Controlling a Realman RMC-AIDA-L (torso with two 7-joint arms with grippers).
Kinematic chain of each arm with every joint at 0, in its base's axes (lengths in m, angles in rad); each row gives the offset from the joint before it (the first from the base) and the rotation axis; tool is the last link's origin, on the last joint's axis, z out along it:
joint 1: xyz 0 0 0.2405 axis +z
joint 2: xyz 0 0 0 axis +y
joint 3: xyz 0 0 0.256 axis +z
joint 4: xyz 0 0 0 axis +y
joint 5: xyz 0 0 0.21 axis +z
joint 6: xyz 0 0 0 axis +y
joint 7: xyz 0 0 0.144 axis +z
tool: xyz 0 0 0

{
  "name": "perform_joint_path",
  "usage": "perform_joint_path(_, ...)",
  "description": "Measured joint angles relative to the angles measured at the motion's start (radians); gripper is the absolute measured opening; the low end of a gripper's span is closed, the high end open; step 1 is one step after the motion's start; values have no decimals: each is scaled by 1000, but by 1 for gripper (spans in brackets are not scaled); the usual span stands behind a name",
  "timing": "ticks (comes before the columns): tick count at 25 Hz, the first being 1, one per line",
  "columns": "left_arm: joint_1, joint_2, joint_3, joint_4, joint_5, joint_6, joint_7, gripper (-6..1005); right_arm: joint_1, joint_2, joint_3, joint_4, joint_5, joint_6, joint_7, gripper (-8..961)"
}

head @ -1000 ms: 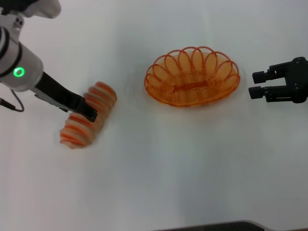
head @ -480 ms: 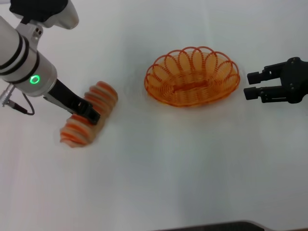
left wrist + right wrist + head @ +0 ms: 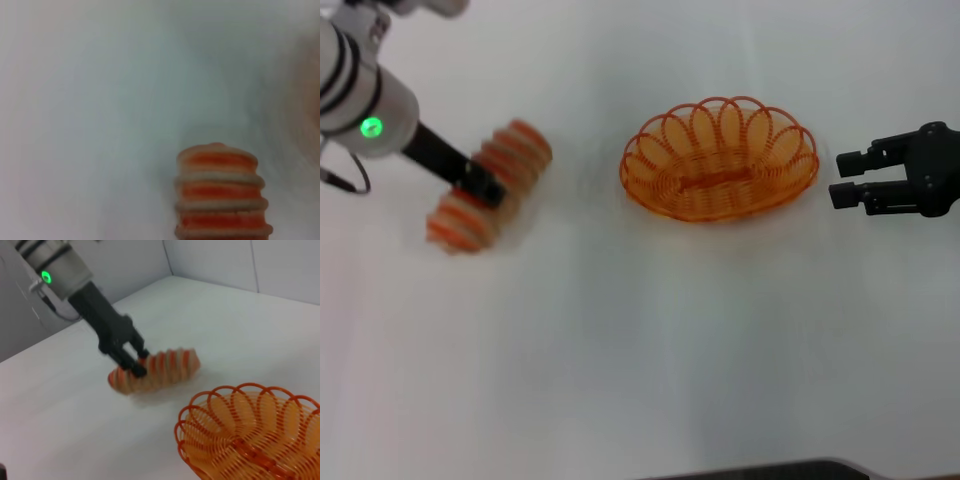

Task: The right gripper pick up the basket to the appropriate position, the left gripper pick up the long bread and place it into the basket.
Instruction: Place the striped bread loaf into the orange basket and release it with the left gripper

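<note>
The long bread (image 3: 492, 183), a pale tan loaf with orange stripes, is at the left of the white table. My left gripper (image 3: 486, 190) is shut on its middle and holds it slanted; the right wrist view (image 3: 165, 369) shows a shadow beneath it. In the left wrist view one end of the bread (image 3: 220, 197) fills the lower edge. The orange wire basket (image 3: 720, 158) stands at the middle back, empty. My right gripper (image 3: 848, 178) is open and empty just right of the basket, apart from its rim. The right wrist view shows the basket (image 3: 250, 435) and the left gripper (image 3: 140, 362).
The white table (image 3: 650, 350) is bare in front of the basket and bread. A dark edge (image 3: 770, 470) runs along the bottom of the head view. A grey wall (image 3: 210, 260) stands behind the table.
My left gripper has moved up and to the left with the bread in it, and the bread has risen off its earlier spot. The right gripper has barely moved.
</note>
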Motion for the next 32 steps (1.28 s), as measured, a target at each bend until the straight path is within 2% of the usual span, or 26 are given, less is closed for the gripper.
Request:
perform_joint_path(4,-19,0,-28,122,-23,2,97,480,-7,-1,2,0,-1,1,-3,513)
perform_joint_path(8,-84,-5,-10,154,-124,-34,241,444,-8,-1,2,0,-1,1,-4,513)
perform_joint_path(12,-194,-5,31,39,-238,-71,375,412,-6,3,2,0,-1,3,-5,513)
perform_joint_path(14,-259,-9,87,-45,-258,-102,422,399,-5,5,2,0,-1,3,-4,513)
perform_joint_path(15,-259,-9,87,-45,-258,-102,422,393,-5,5,2,0,-1,3,-4,513)
perform_joint_path(16,-294,-10,176,-108,-261,-164,428,387,-4,5,2,2,-1,3,-3,513)
perform_joint_path(18,-317,-12,249,-147,-262,-213,428,374,-3,5,1,8,-1,4,-1,513)
perform_joint_path(21,-329,-15,338,-164,-273,-270,436,355,-2,5,1,10,-1,3,2,513)
perform_joint_path(24,-327,-15,386,-170,-280,-320,437,337,-2,6,1,10,-1,3,3,513)
perform_joint_path(29,-300,-10,379,-180,-279,-354,451,396,-2,8,0,11,-1,3,4,513)
perform_joint_path(32,-260,-8,335,-146,-279,-342,454,539,1,8,0,11,-1,2,4,513)
